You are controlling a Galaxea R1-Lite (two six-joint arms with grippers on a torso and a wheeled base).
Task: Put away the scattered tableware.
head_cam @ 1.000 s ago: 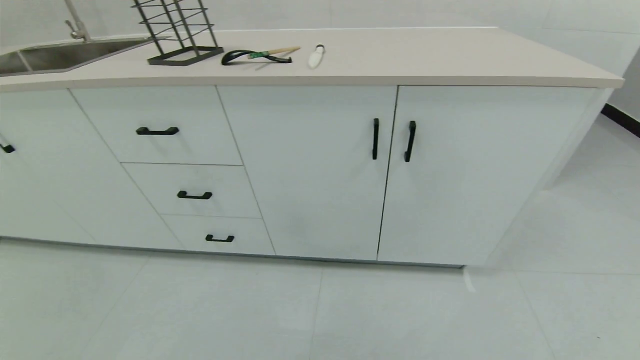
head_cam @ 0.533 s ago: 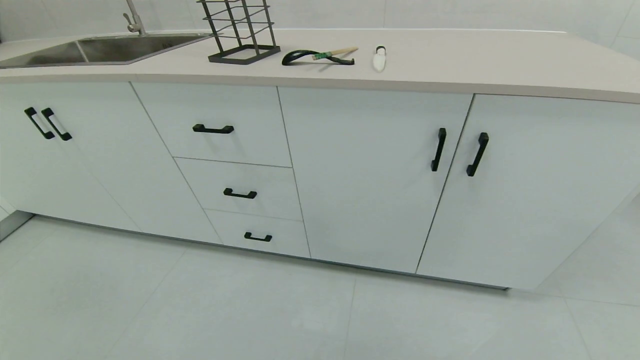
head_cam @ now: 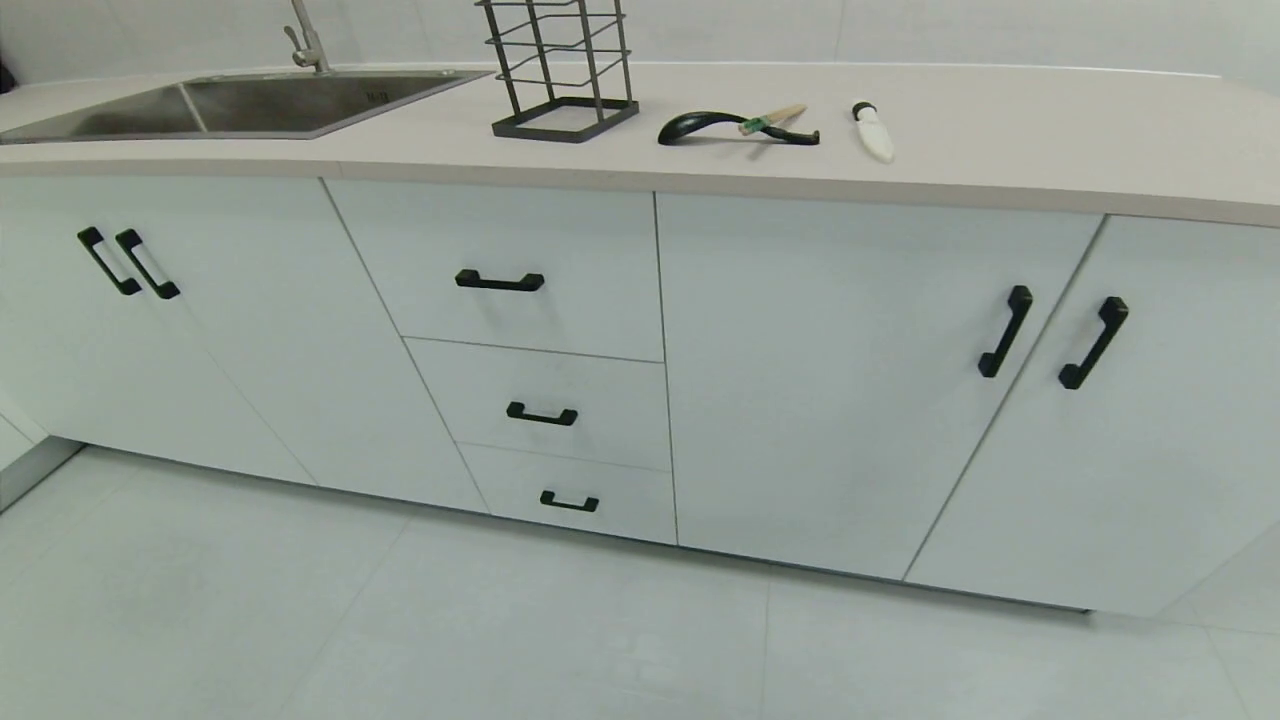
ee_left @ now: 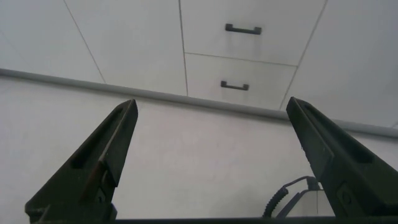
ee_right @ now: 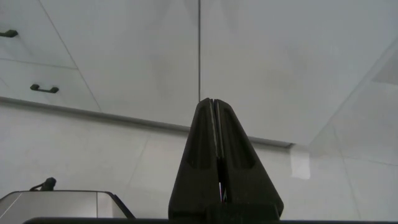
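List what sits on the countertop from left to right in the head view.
sink → black wire rack → black spoon → white utensil with a black tip

We see a plain pale beige worktop (head_cam: 1000, 110) over white cabinets (head_cam: 820, 350) with black handles (head_cam: 499, 281). The wire rack (head_cam: 565, 120) and spoon (head_cam: 700, 127) are black. The stick (head_cam: 775, 117) is light wood with a green band, and the small utensil (head_cam: 874, 140) is white, tipped black. The sink (head_cam: 250, 100) is steel grey and the floor (head_cam: 500, 620) is pale grey tile. The left fingers (ee_left: 102, 162) and right fingers (ee_right: 217, 162) are near black.
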